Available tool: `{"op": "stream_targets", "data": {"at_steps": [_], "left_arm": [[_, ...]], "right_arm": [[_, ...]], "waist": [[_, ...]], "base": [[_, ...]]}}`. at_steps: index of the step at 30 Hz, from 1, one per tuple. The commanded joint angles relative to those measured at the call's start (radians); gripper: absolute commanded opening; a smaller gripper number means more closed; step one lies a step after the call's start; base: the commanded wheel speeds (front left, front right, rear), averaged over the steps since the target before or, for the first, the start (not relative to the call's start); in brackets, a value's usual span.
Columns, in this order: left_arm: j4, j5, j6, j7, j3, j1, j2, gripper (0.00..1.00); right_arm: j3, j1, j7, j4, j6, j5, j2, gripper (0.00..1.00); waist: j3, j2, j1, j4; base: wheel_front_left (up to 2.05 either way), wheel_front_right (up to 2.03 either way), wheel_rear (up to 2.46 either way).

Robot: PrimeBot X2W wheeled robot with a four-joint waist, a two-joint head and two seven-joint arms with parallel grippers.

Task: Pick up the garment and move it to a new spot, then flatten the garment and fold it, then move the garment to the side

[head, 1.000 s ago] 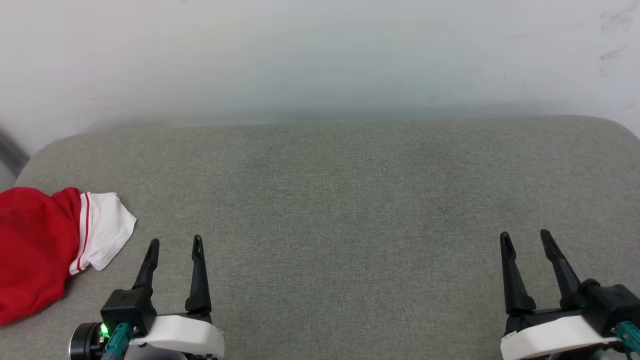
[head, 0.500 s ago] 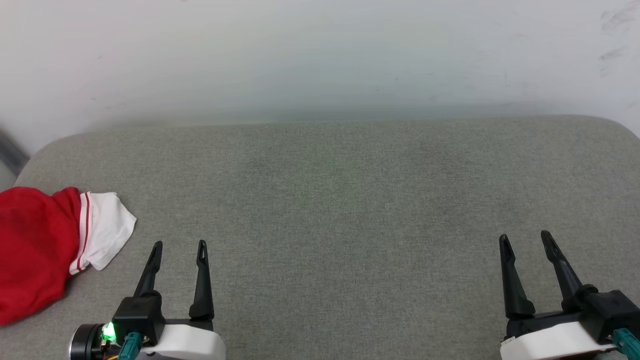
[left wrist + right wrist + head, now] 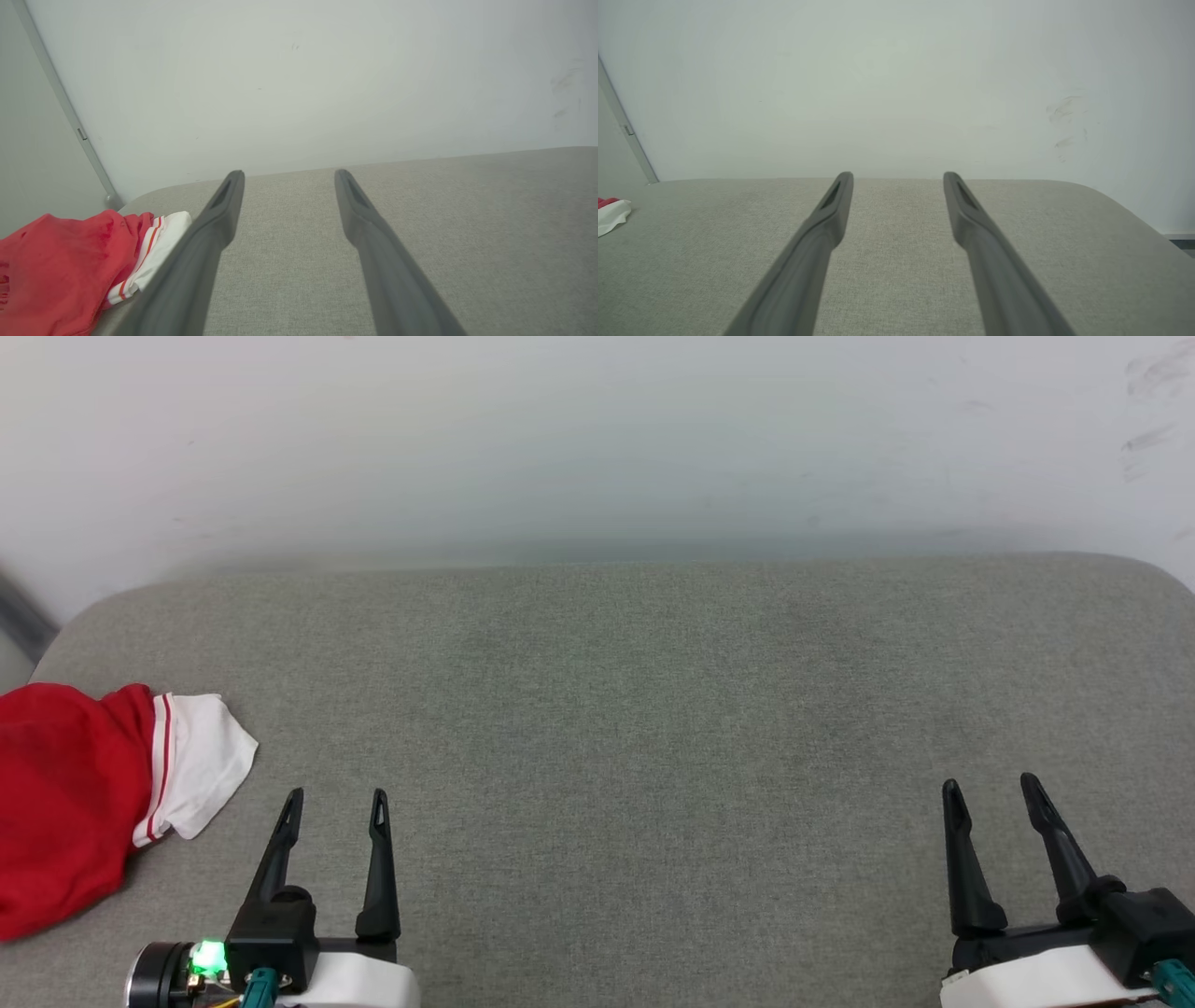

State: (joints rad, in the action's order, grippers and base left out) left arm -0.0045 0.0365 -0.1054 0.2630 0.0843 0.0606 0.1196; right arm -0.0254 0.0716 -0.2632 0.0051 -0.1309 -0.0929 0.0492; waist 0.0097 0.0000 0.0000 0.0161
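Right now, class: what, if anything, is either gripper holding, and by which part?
Nothing is held. The left gripper and right gripper are both open and empty; the garment lies bunched on the cushion, untouched.

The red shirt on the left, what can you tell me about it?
The red shirt is thin, soft-looking fabric. It lies in a rumpled heap at the left end of the grey cloth-covered surface, partly cut off by the head view's edge. One white sleeve, trimmed with red stripes where it meets the red body, sticks out toward the middle. Only the surface touches it; the open left end effector hovers nearby, apart from it.
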Motion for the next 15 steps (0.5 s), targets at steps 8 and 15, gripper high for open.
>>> {"op": "stream_targets", "data": {"at_steps": [8, 15], "left_arm": [[0.007, -0.011, 0.016, 0.003, -0.020, 0.010, -0.014, 1.00], [0.013, -0.017, 0.023, 0.003, -0.028, 0.006, -0.020, 1.00]], "right_arm": [[-0.006, 0.009, -0.002, 0.013, 0.000, -0.041, 0.002, 1.00], [-0.002, 0.011, -0.002, 0.009, 0.000, -0.041, 0.002, 1.00]], "waist": [[-0.002, 0.0000, 0.0000, 0.001], [-0.002, 0.0000, 0.0000, 0.010]], "base": [[0.00, 0.00, 0.00], [0.00, 0.00, 0.00]]}}
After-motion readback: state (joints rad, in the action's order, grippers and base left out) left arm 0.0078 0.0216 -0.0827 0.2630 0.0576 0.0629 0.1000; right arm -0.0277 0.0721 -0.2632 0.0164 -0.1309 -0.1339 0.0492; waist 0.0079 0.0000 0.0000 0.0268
